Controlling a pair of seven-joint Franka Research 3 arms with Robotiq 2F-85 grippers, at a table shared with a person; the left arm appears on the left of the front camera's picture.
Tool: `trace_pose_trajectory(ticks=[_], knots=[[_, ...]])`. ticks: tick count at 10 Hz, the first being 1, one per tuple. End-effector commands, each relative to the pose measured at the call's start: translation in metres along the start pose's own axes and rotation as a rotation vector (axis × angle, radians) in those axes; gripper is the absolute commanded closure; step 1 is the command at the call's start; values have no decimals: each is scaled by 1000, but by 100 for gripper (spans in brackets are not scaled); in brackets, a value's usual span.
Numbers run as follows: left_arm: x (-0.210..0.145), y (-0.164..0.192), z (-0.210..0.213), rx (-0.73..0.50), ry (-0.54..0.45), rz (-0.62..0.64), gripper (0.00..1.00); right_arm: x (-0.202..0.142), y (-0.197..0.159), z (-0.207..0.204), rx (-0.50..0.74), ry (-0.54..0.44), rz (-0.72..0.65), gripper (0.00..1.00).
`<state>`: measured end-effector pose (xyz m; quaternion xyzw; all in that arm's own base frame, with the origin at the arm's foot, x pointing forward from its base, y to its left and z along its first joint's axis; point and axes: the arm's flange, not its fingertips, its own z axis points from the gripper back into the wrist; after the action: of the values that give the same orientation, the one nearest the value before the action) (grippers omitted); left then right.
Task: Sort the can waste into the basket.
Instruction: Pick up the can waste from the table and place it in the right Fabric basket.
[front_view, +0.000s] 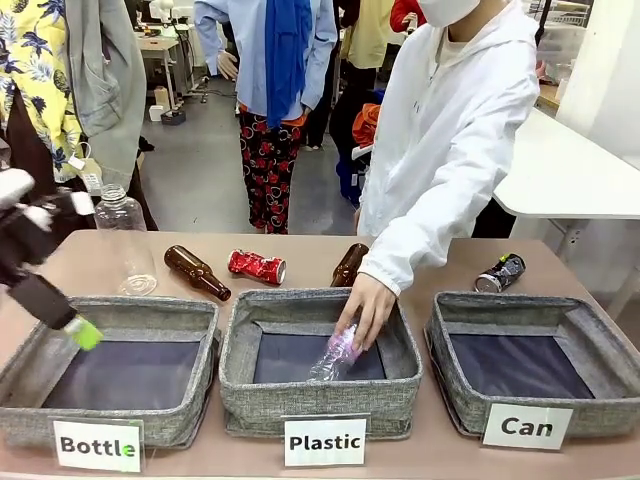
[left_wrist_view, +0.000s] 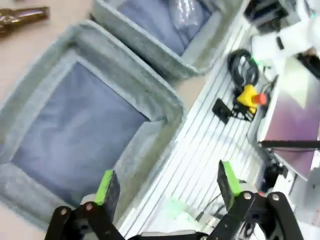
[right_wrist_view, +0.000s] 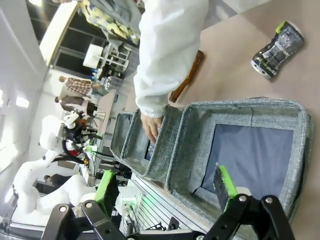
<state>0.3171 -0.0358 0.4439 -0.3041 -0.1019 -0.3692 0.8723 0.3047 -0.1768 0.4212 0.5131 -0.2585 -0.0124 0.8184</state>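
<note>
Quick status from us: both our hands are empty. The left hand (left_wrist_view: 167, 185) hangs with its fingers spread over the grey woven basket labelled "Bottle" (front_view: 120, 303). The right hand (right_wrist_view: 165, 186) sits wide open above the near edge of the grey woven basket labelled "Can" (front_view: 520, 303), which has nothing in it yet.

The crushed black can with green and white markings (front_view: 499, 272) lies on the table (front_view: 555, 268) just behind that basket's far rim. The crushed shiny red can (front_view: 257, 266) is further over, between two brown glass bottles (front_view: 197, 272) and behind the grey woven basket labelled "Plastic" (front_view: 300, 300). The person's hand (front_view: 362, 310) is in that one, on a clear plastic bottle (front_view: 335, 355).

We'd grab the black can first with the right hand, since it's closest. Reach over the basket, come straight down, and close across the squashed middle rather than the ends. Then lift clear of the rim and let go low over the dark base. The red one looks trickier: let the person's arm clear out, and don't nudge the bottles.
</note>
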Motion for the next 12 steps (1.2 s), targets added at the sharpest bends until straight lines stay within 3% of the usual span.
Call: trace_pose_trajectory(ticks=[1, 2, 6, 8, 10, 11, 12], knots=[[-24, -3, -9, 3, -114, 22, 0, 2, 0, 0, 21, -20, 29, 0], [-14, 0, -9, -16, -105, 25, 0, 2, 0, 0, 21, -20, 29, 0], [123, 14, -23, 95, -15, 109, 0, 2, 0, 0, 21, -20, 29, 0], [173, 9, -42, 226, 6, 134, 0, 2, 0, 0, 21, -20, 29, 0], [219, -1, -71, 381, 90, -4, 0, 2, 0, 0, 21, -20, 29, 0], [244, 1, -82, 415, 97, -36, 0, 2, 0, 0, 21, -20, 29, 0], [264, 4, -94, 486, 32, -9, 0, 2, 0, 0, 21, -20, 29, 0]])
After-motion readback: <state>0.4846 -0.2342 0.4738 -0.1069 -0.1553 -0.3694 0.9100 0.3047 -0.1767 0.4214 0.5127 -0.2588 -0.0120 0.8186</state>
